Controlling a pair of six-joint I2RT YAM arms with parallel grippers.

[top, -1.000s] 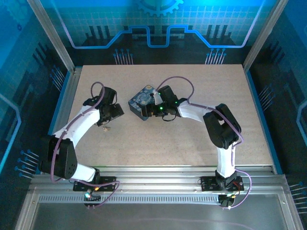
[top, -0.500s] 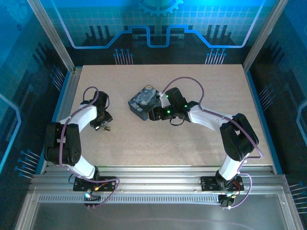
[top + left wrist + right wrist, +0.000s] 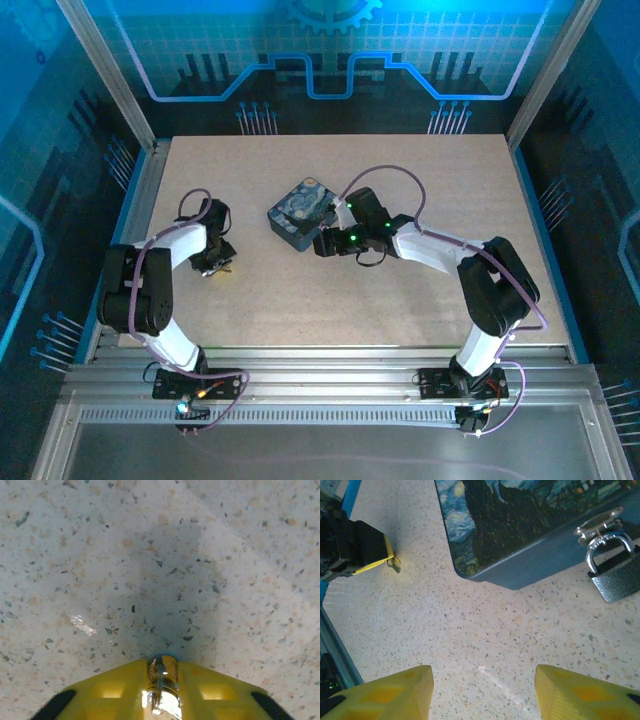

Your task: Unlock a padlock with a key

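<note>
While the speckled tabletop (image 3: 430,180) spreads pale beneath both arms, a dark box (image 3: 298,212) bearing a blue-and-yellow swirl picture sits near its middle, turned at an angle. The right gripper (image 3: 482,674) hovers low just off the box's near corner, its yellow fingers (image 3: 395,690) spread wide with nothing between them. Well apart from the box, toward the table's left side, the left gripper (image 3: 162,672) points down at bare table, its yellow fingers (image 3: 107,695) clenched on a small metal key (image 3: 163,687) whose tip pokes out between them; whether the tip touches the surface cannot be told. From the right wrist camera, the padlock (image 3: 616,576), a small dark textured body with a silver shackle, hangs by that shackle from a metal hasp (image 3: 597,524) on the box's side wall, its body tilted on the table just beside the box.
</note>
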